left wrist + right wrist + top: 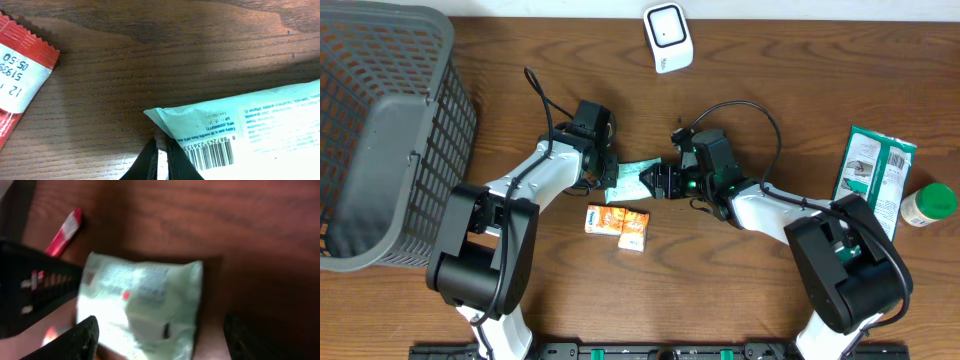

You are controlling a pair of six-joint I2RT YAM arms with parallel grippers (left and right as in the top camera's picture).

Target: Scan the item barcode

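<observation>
Now your left gripper (161, 152) is pinched tight on the pale green packet (260, 120) beside its barcode (209, 155), mid-table. Your right gripper (165, 337) stands wide around it, holding nothing. Next, I judge, turn that barcode toward the white scanner (667, 37) at the far edge.

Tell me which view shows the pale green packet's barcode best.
Left wrist: the barcode is sharp, bars and digits legible. Overhead shows the packet small, barcode indiscernible. Right wrist shows it blurred, no bars discernible.
</observation>
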